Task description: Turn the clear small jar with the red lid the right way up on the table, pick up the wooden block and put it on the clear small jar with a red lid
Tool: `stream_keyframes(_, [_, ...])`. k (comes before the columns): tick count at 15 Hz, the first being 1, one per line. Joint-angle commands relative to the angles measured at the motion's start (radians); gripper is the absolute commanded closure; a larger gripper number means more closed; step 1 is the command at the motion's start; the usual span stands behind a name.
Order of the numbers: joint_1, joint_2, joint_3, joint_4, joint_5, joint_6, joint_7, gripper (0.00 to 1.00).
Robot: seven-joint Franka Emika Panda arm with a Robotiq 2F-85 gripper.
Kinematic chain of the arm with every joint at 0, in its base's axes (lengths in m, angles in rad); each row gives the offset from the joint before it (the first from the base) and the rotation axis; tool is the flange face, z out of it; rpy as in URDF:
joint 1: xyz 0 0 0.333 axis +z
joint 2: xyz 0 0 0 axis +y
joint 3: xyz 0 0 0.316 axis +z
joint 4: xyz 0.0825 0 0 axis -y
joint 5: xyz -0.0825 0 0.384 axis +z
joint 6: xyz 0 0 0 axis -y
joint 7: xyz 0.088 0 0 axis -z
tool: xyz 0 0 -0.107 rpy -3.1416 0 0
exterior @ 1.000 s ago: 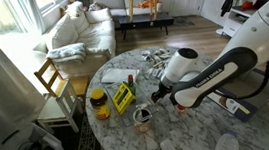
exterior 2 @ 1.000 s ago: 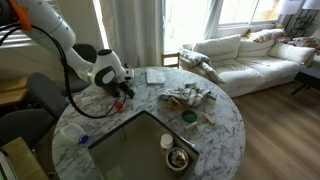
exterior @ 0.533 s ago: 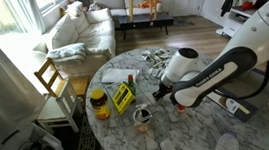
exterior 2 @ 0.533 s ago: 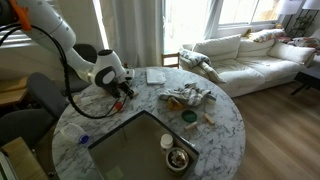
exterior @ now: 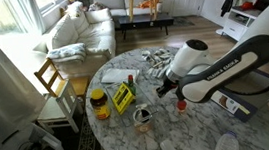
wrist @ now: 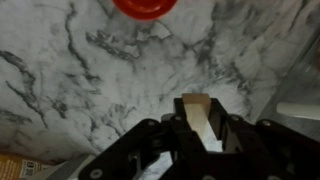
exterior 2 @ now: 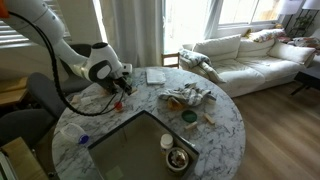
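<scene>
Wooden block (wrist: pixel 197 110) clamped in gripper (wrist: pixel 196 132); red-lidded jar (wrist: pixel 143 8) near, apart, on table (wrist: pixel 60 60).

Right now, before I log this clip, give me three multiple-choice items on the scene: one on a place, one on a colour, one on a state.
1. In the wrist view, where is the red lid?
A) at the top edge
B) at the right edge
C) at the bottom edge

2. What colour is the lid of the bigger jar?
A) blue
B) yellow
C) green

3. What state is the gripper in?
A) open and empty
B) shut on a jar
C) shut on the wooden block

Answers:
1 A: the red lid is cut off by the top edge, with bare marble below it.
2 B: its lid shows yellow in an exterior view.
3 C: the wooden block stands clamped between the fingers.
</scene>
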State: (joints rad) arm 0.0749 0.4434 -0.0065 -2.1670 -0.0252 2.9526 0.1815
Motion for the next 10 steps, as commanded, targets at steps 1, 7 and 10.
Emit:
stream_keyframes(1, [-0.041, -0.163, 0.068, -0.158, 0.040, -0.074, -0.097, 0.93])
stream_keyframes(7, [-0.042, -0.338, 0.073, -0.335, 0.052, -0.107, -0.141, 0.93])
stream_keyframes(10, [-0.041, -0.414, 0.053, -0.406, 0.037, -0.098, -0.126, 0.93])
